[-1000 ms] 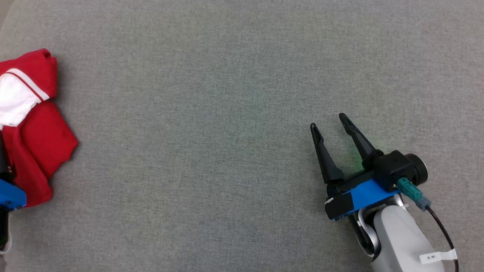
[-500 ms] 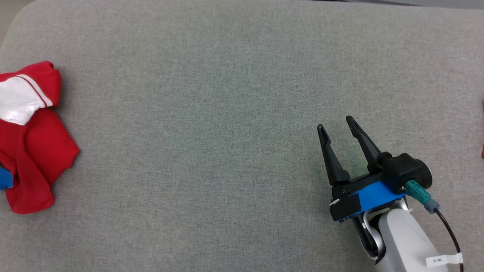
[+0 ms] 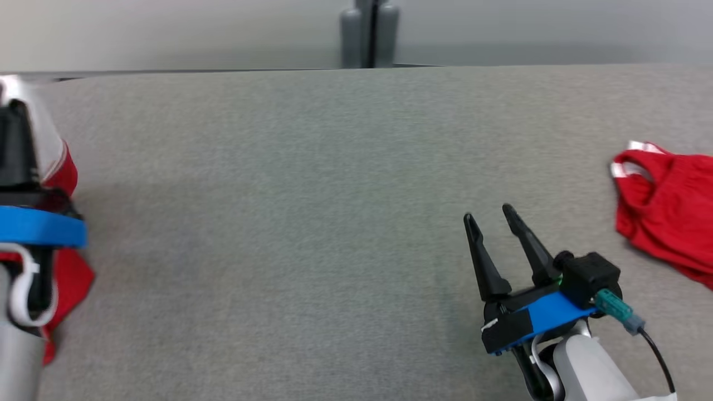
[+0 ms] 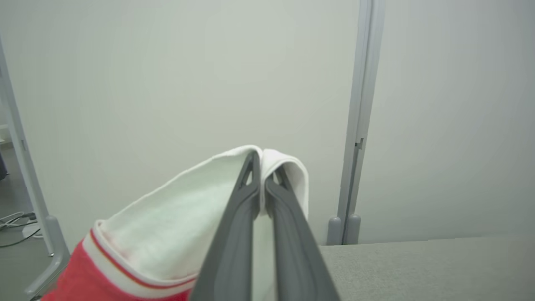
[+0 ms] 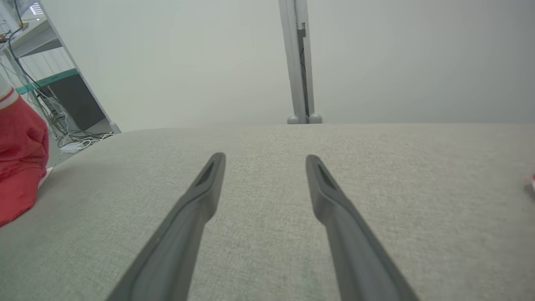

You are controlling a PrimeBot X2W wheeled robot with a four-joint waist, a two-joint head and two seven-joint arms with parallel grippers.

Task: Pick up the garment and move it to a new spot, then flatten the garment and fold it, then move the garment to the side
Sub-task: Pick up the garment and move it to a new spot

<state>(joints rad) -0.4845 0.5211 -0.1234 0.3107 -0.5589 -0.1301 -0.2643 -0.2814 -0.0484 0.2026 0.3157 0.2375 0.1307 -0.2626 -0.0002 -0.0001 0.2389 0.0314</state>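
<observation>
Your left fingers point(image 4: 234, 234) are pinched shut on the white panel of the red garment point(image 4: 167, 221), which folds over their tips and hangs to their left. Your right fingers point(image 3: 483, 262) stand spread with nothing between them, over the grey bench point(image 3: 278, 195). A second red garment point(image 3: 668, 211) lies well to their right.

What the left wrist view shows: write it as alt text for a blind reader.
The left gripper, dark fingers together, is shut on a white fold of the red-and-white garment. A grey fabric table lies at lower right, a pale wall and grey post behind.
</observation>
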